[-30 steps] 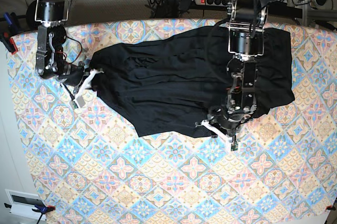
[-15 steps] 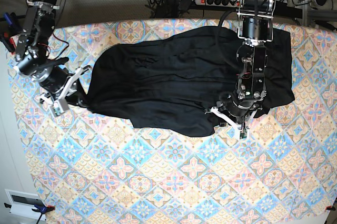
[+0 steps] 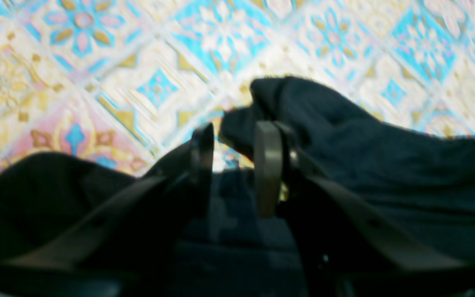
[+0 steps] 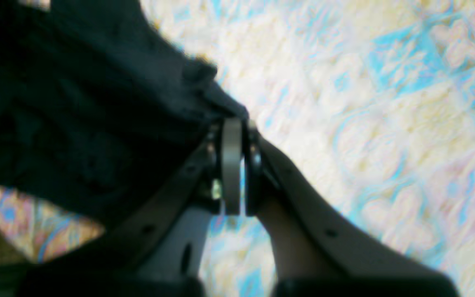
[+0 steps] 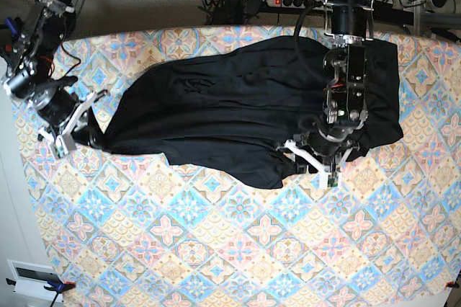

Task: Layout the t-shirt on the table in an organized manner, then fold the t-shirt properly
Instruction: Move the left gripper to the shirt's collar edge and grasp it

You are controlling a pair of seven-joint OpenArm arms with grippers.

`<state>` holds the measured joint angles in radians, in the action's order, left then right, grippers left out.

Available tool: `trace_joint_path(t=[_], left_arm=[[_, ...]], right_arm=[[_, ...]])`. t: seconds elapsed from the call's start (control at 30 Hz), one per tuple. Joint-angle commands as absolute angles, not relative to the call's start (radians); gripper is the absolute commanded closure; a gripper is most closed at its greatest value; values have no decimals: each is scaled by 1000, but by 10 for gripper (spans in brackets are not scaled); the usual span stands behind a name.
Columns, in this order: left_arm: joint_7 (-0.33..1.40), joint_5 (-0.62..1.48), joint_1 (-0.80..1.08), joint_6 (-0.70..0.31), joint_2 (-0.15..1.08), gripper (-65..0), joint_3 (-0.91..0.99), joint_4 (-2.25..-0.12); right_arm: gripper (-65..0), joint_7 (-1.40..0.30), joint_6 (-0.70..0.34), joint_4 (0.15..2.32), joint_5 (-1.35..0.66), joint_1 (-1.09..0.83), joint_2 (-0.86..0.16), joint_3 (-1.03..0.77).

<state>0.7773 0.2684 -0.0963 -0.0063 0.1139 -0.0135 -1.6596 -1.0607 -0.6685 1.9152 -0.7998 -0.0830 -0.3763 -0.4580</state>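
Spreading was the step in hand: the t-shirt lay bunched across the far tabletop. The right hand pinched its corner; the left hand hovered empty above the cloth, blurred. Pulling apart evenly would flatten it.

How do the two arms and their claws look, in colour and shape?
Both arms are black, built of blocky segments with metal brackets near the top and thin dark cables along them. The left claw and the right claw have white bases. Close up, the fingers are flat, dark, rounded plates on long dark struts.
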Motion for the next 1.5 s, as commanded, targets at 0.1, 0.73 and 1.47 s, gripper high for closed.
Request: trace_joint_path(t=[0.1, 0.73, 1.47], left_arm=[[800, 274, -44, -31, 116, -151, -16, -1819], [903, 254, 263, -142, 222, -151, -269, -2017], [880, -191, 243, -194, 282, -269, -493, -1847]], right_arm=[[0, -1033, -627, 1808, -751, 1, -397, -464], [0, -1021, -610, 1452, -397, 220, -397, -466], [0, -990, -590, 1461, -397, 217, -397, -466]])
